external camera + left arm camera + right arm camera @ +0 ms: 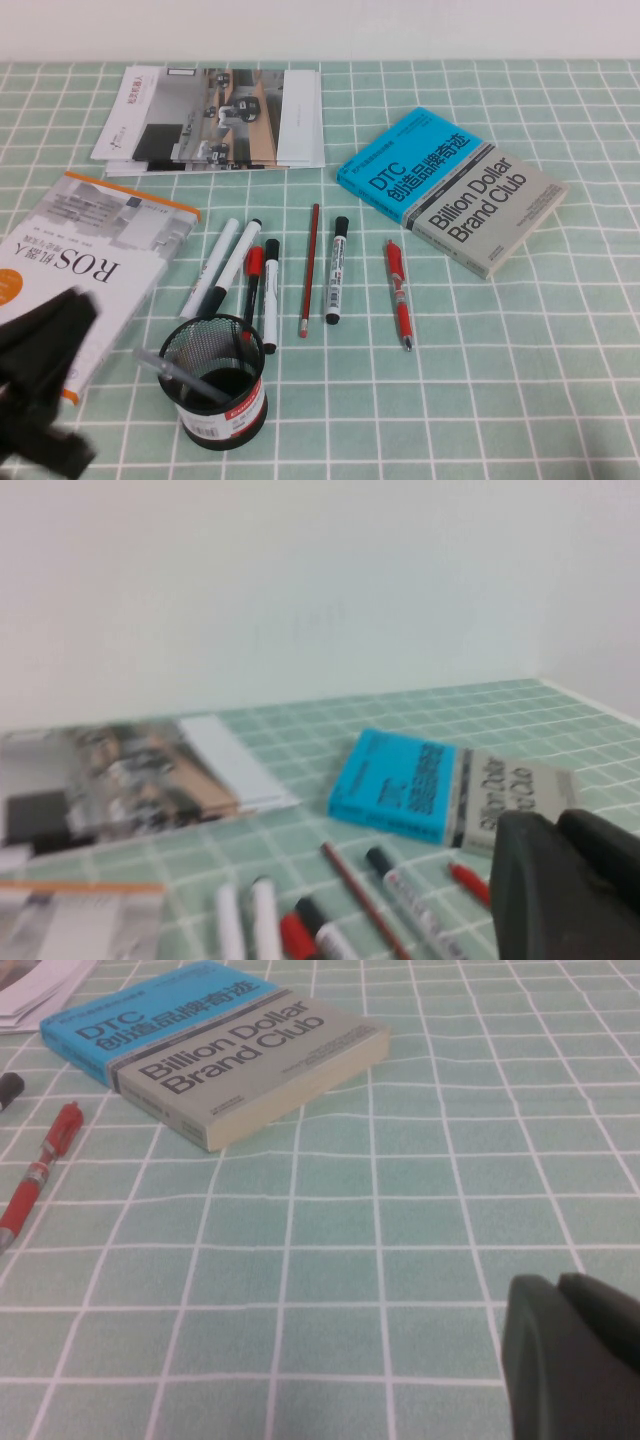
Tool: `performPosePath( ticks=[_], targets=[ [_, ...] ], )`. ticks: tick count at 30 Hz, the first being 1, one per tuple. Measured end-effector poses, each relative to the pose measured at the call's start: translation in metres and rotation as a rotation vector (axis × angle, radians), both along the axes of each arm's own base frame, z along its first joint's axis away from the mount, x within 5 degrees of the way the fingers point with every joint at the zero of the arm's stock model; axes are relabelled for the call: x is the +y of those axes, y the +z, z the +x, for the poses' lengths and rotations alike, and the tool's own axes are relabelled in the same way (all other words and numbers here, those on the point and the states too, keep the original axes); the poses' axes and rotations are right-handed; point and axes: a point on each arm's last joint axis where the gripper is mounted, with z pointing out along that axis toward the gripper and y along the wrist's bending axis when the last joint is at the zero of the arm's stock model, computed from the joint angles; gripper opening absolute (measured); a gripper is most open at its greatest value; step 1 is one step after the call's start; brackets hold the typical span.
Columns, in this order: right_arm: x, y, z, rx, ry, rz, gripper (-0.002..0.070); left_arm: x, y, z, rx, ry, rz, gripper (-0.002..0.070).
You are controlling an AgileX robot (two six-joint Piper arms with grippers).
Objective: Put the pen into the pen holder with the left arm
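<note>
With the high view up, I see the pen already in the pen holder: its pale-grey barrel leans across the cup's near-left rim, upper end sticking out to the left, lower end down inside the mesh. The holder stands upright on the green checked tablecloth, near the front edge, left of centre.

My left gripper is a blurred black mass at the lower left corner, left of the holder and apart from it, overlapping the corner of the ROS book. It carries nothing that I can see, but I cannot tell how its jaws stand. In the left wrist view only a dark piece of it shows at the edge, looking out over the markers and books.

My right gripper shows in its own wrist view, as a dark corner piece above bare tablecloth, and as a dark bit at the high view's lower right edge; I cannot tell the state of its jaws either.

Just behind the holder lie the white black-capped markers, then a thin red pencil, another marker and the red pen further right. A blue and grey book sits at the right rear, a brochure at the left rear
</note>
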Motion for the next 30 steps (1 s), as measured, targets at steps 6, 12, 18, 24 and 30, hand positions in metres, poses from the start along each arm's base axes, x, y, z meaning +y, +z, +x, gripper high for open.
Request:
performPosePath(
  ticks=[6,12,18,24,30],
  targets=[
    [0.000,0.000,0.000,0.000,0.000,0.000,-0.0020,0.019,0.006,-0.026,-0.026,0.052,-0.047,0.0000],
    [0.000,0.000,0.000,0.000,0.000,0.002,-0.0020,0.028,-0.004,-0.033,0.073,0.103,-0.014,-0.0001],
    [0.000,0.000,0.000,0.000,0.000,0.002,-0.0020,0.030,-0.009,-0.033,0.126,0.121,0.007,-0.0001],
    [0.000,0.000,0.000,0.000,0.000,0.002,-0.0020,0.031,-0.010,-0.035,0.128,0.126,0.016,-0.0002],
    [0.000,0.000,0.000,0.000,0.001,0.008,-0.0020,0.043,-0.011,-0.043,0.092,0.243,0.064,-0.0003]
  ],
)
